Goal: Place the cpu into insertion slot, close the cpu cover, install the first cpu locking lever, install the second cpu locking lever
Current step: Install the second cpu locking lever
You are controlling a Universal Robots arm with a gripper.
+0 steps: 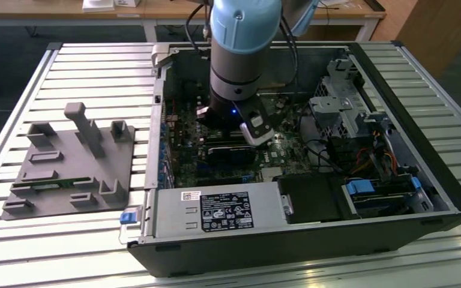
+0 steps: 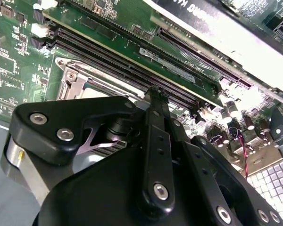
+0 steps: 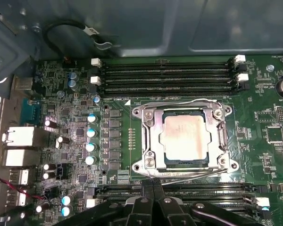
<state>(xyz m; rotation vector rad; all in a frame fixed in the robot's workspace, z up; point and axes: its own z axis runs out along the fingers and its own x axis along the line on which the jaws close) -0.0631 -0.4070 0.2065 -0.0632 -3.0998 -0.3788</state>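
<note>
Worktop [image 1: 455, 258]: slatted metal surface; it carries a grey fixture block and an open computer case.
Fixture block [image 1: 70, 165]: grey moulded holder with upright posts, at the exterior view's left, well apart from the arm.
Computer case [image 1: 295, 240]: lies on its side with the panel off, at the exterior view's centre and right; the green circuit board [image 3: 264, 108] is exposed inside.
Arm [image 1: 242, 54]: reaches down into the case over the board.
Memory slots [image 3: 170, 75]: long dark rows with white end clips, just beside the socket on two sides in the first wrist view.
Insertion slot [image 3: 148, 141]: silvery rim set into the board, near the middle of the first wrist view.
Cpu [image 3: 185, 136]: pale silver square, seated flat inside the insertion slot.
Cpu cover [image 3: 222, 139]: silvery frame lying down around the cpu, whose face shows through its window.
Locking levers [image 3: 177, 104]: thin wire rods running along the edges of the cover.
End effector [image 3: 153, 186]: black fingers [image 2: 155, 141] pressed together, holding nothing; the tips sit just beside the socket edge, over the near memory slots.
</note>
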